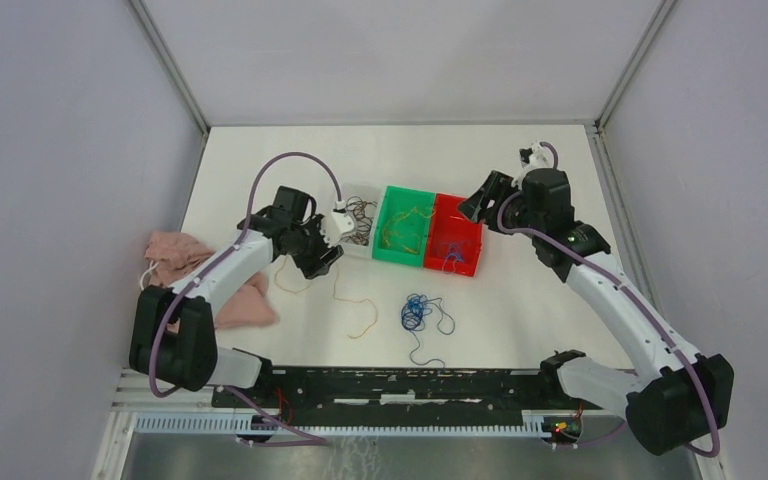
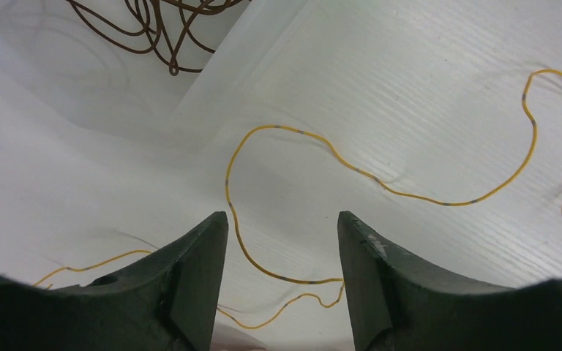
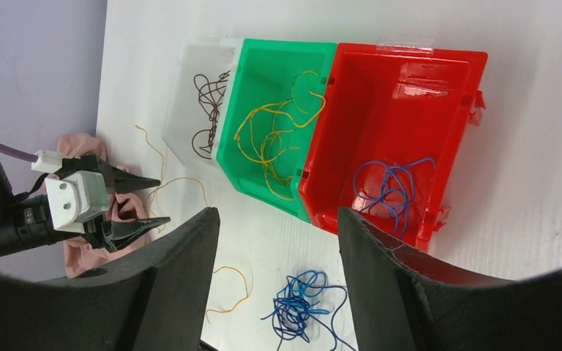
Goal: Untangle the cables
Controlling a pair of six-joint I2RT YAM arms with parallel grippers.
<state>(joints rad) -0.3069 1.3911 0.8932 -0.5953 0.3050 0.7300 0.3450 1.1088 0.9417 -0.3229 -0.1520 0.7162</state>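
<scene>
Tip: left tool (image 2: 282, 217) jaws apart around yellow cable (image 2: 227, 183) on bench (image 2: 424, 66); right tool (image 3: 278, 213) wide, empty. Pinch low, one strand, lift slow.

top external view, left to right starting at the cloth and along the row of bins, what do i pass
cloth → white bin → green bin → red bin

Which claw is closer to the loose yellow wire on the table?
Left. The left gripper hovers right over the yellow wire; the right gripper is away near the red bin.
</scene>
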